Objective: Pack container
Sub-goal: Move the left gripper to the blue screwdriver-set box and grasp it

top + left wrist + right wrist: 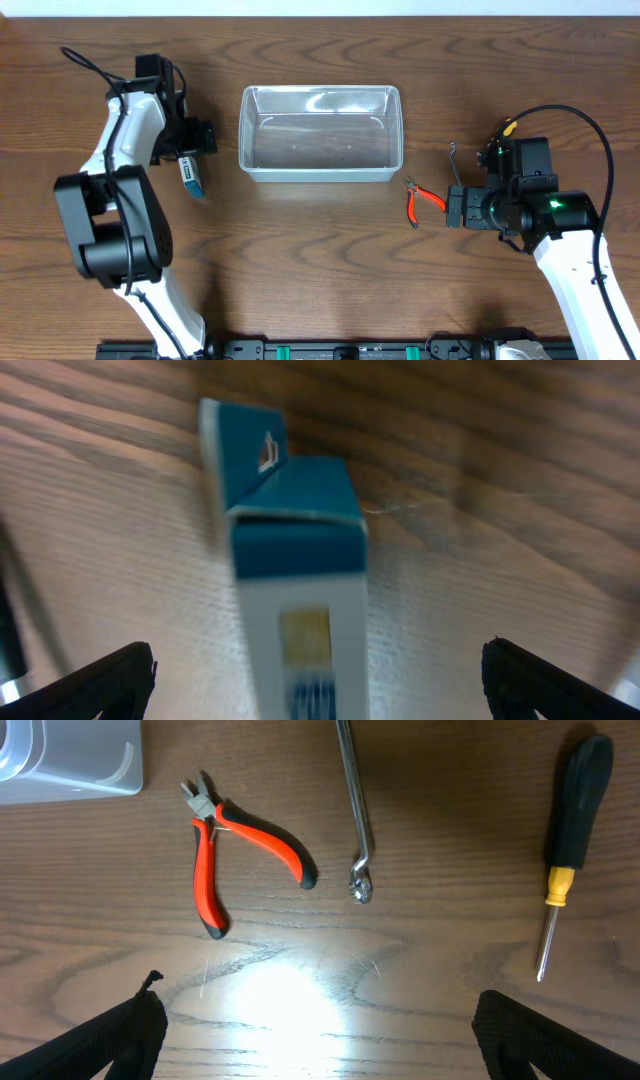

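Observation:
The clear plastic container (320,133) stands at the table's middle back, with nothing visible in it; its corner shows in the right wrist view (65,760). A blue and white box (192,178) lies left of it. My left gripper (320,675) is open, its fingers wide on either side of the box (295,560), not touching it. Orange-handled pliers (420,201) lie right of the container. My right gripper (318,1035) is open and empty, just short of the pliers (235,845).
A metal hook-ended rod (355,810) and a black and yellow screwdriver (565,840) lie beyond the right gripper. In the overhead view the rod (453,163) lies right of the pliers. The arm bases stand at the front edge.

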Action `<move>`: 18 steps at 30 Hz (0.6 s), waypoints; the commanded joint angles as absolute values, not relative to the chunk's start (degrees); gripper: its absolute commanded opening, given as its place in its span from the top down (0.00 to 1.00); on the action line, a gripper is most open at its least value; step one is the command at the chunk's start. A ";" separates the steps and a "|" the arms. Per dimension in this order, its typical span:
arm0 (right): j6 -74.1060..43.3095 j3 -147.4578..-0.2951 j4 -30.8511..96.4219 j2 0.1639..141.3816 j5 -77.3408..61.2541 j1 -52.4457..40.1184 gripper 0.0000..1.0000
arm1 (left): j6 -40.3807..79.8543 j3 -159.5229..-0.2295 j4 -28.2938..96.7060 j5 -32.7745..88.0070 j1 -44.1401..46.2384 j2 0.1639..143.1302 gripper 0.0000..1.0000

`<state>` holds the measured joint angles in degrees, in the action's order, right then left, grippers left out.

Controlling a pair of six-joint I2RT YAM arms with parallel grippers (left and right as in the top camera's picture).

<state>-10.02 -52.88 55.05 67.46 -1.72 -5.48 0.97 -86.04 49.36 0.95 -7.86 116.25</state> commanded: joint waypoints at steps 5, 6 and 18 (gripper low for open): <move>-9.47 -54.04 55.33 67.40 -1.93 -5.65 0.01 | -0.21 -86.85 48.69 0.91 -8.12 121.32 0.02; -9.13 -54.04 55.42 67.40 -1.96 -5.65 0.01 | -0.21 -86.85 48.69 0.91 -8.12 121.49 0.02; -8.01 -54.04 55.51 67.40 -1.74 -5.65 0.01 | -0.21 -86.87 48.56 0.91 -8.12 121.47 0.08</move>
<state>-9.17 -52.88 55.48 67.46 -1.69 -5.48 0.23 -86.04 48.51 0.95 -7.88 121.36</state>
